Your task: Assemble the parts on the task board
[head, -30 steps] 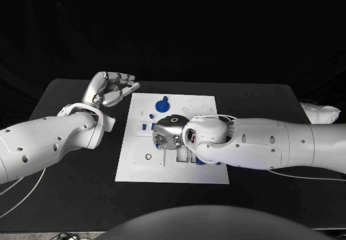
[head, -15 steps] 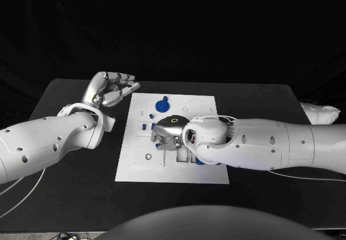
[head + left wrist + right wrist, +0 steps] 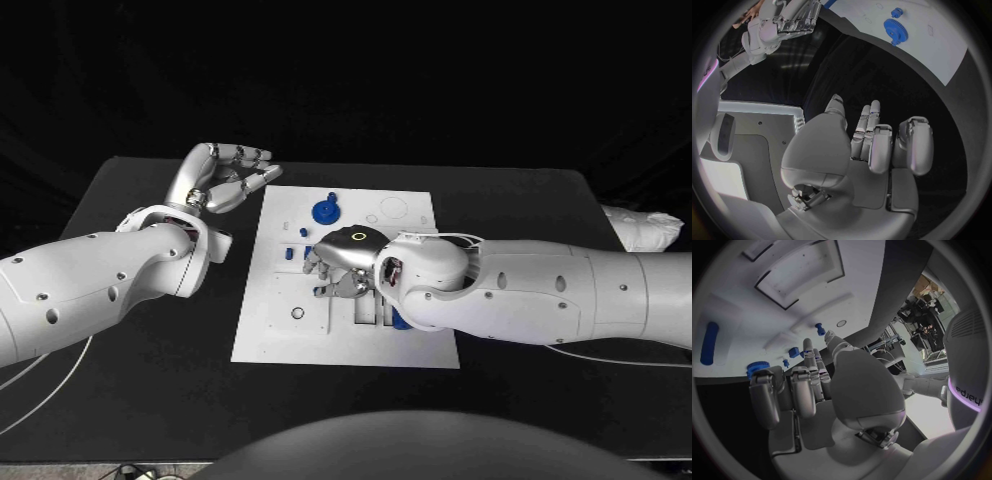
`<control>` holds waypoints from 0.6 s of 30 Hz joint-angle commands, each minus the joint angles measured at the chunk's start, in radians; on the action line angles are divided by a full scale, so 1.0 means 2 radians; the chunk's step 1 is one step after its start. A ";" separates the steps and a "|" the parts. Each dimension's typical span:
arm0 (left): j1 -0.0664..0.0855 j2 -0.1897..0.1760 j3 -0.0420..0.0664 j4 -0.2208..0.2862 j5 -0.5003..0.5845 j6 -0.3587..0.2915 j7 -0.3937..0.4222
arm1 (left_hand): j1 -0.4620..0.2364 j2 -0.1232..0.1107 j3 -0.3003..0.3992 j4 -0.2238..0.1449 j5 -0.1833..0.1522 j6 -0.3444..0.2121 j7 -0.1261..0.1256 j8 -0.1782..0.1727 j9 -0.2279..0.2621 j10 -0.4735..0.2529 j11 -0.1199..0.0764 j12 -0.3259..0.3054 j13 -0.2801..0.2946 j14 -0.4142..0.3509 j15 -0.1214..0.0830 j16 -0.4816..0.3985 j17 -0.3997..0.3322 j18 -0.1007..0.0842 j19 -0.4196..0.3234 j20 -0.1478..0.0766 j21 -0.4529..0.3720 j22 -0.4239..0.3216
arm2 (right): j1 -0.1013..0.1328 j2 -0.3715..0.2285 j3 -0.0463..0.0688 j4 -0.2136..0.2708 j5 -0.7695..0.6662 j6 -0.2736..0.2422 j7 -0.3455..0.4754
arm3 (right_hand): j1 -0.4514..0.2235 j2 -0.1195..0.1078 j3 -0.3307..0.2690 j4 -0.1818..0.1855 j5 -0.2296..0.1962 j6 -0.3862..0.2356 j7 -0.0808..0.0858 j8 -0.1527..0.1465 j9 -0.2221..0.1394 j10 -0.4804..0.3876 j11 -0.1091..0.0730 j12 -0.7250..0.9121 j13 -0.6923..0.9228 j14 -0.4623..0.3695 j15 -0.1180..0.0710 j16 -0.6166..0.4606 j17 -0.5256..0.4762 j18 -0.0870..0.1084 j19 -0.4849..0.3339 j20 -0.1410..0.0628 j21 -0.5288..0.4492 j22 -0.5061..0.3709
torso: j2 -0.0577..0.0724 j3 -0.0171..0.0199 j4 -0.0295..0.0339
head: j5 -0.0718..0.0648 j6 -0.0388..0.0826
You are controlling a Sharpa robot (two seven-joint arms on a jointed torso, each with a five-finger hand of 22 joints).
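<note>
The white task board [image 3: 274, 335] lies in the middle of the black table. My right hand [image 3: 343, 262] hovers over the board's middle with its fingers pointing down at it; in the right wrist view the right hand [image 3: 811, 390] has bent fingers with nothing in them. A blue gear [image 3: 326, 211] stands near the board's far edge, and small blue pegs [image 3: 290, 253] sit left of the hand. A long blue part [image 3: 400, 319] lies partly under my right forearm. My left hand [image 3: 224, 178] is raised off the board's far left corner, fingers loosely bent and holding nothing.
A small black ring [image 3: 297, 313] lies on the board's left side. Rectangular recesses [image 3: 798, 275] are cut into the board on the near side of the right hand. A white cloth-like object [image 3: 642, 228] sits at the table's right edge. Bare black table surrounds the board.
My right hand and forearm have shifted slightly over the board's middle, uncovering more of the long blue part. The left hand has not moved.
</note>
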 commanded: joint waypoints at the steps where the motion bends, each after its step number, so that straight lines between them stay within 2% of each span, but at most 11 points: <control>1: 0.000 0.000 0.000 0.001 -0.002 0.006 0.005 | 0.001 0.005 -0.003 -0.001 0.003 0.004 0.001 -0.001 0.000 0.002 0.000 0.002 -0.001 0.041 0.001 -0.002 0.089 0.000 0.018 0.001 -0.002 0.111 | 0.012 -0.015 0.001 0.013 0.059 -0.083 0.036 | -0.005 0.005 -0.004 0.002 -0.003 0.015 0.003 0.008 0.004 0.013 -0.003 0.007 0.001 0.052 0.001 0.002 0.132 -0.003 0.051 0.001 0.002 0.132 | 0.000 0.0000 0.0001 | 0.000 0.000; 4: 0.000 0.001 0.000 0.001 -0.002 0.006 0.005 | 0.001 0.005 -0.003 -0.001 0.003 0.004 0.001 -0.001 0.000 0.002 0.000 0.002 -0.001 0.041 0.001 -0.002 0.089 0.000 0.018 0.001 -0.002 0.111 | 0.031 -0.035 0.001 0.024 0.120 -0.099 0.049 | -0.008 0.010 -0.004 0.006 -0.002 0.019 0.005 0.010 0.005 0.017 -0.003 0.011 0.002 0.052 0.000 0.002 0.132 -0.003 0.051 0.000 0.002 0.132 | -0.001 -0.0005 -0.0002 | 0.001 0.000; 7: 0.000 0.002 0.000 -0.001 -0.002 0.006 0.005 | 0.001 0.005 -0.003 -0.001 0.003 0.004 0.001 -0.001 0.000 0.002 0.000 0.002 -0.001 0.041 0.001 -0.002 0.089 0.000 0.018 0.001 -0.002 0.111 | 0.048 -0.052 0.001 0.029 0.166 -0.094 0.051 | -0.019 0.017 -0.008 0.014 -0.001 0.015 0.008 0.007 0.005 0.011 -0.001 0.012 0.002 0.052 0.001 0.002 0.132 -0.003 0.051 0.001 0.002 0.132 | -0.002 -0.0011 0.0003 | 0.000 0.000; 9: 0.000 0.003 0.000 -0.002 -0.002 0.006 0.005 | 0.001 0.005 -0.003 -0.001 0.003 0.004 0.001 -0.001 0.000 0.002 0.000 0.002 -0.001 0.041 0.001 -0.002 0.089 0.000 0.018 0.001 -0.002 0.111 | 0.058 -0.065 0.001 0.031 0.191 -0.080 0.049 | -0.021 0.025 -0.009 0.018 0.002 0.005 0.009 0.002 0.003 0.002 0.001 0.012 0.002 0.052 0.003 0.002 0.132 -0.003 0.051 0.001 0.002 0.132 | -0.002 -0.0014 0.0002 | -0.001 0.000; 12: 0.000 0.006 0.000 -0.004 -0.002 0.007 0.005 | 0.001 0.005 -0.003 -0.001 0.003 0.004 0.001 -0.001 0.000 0.002 0.000 0.002 -0.001 0.041 0.001 -0.002 0.089 0.000 0.018 0.001 -0.002 0.111 | 0.066 -0.079 0.001 0.032 0.210 -0.055 0.042 | -0.015 0.040 -0.005 0.019 0.004 -0.004 0.008 -0.001 0.003 -0.016 0.003 0.018 0.005 0.052 0.004 0.002 0.132 -0.003 0.051 0.003 0.002 0.132 | -0.003 -0.0016 0.0004 | -0.002 0.000; 15: 0.000 0.007 0.000 -0.005 -0.002 0.008 0.005 | 0.001 0.005 -0.003 -0.001 0.003 0.004 0.001 -0.001 0.000 0.002 0.000 0.002 -0.001 0.041 0.001 -0.002 0.089 0.000 0.018 0.001 -0.002 0.111 | 0.069 -0.088 0.001 0.030 0.215 -0.021 0.029 | -0.003 0.049 -0.001 0.013 0.005 -0.007 0.004 0.001 0.004 -0.035 0.004 0.029 0.013 0.052 0.006 0.002 0.132 -0.003 0.051 0.004 0.002 0.132 | -0.002 -0.0009 0.0002 | -0.001 0.000; 18: 0.000 0.008 0.000 -0.005 -0.002 0.008 0.005 | 0.001 0.005 -0.003 -0.001 0.003 0.004 0.001 -0.001 0.000 0.002 0.000 0.002 -0.001 0.041 0.001 -0.002 0.089 0.000 0.018 0.001 -0.002 0.111 | 0.070 -0.093 0.001 0.029 0.200 0.009 0.017 | 0.009 0.053 0.000 0.007 0.004 -0.006 0.001 0.004 0.006 -0.058 0.005 0.044 0.023 0.052 0.007 0.002 0.132 -0.003 0.051 0.005 0.002 0.132 | -0.001 -0.0001 0.0000 | -0.001 0.000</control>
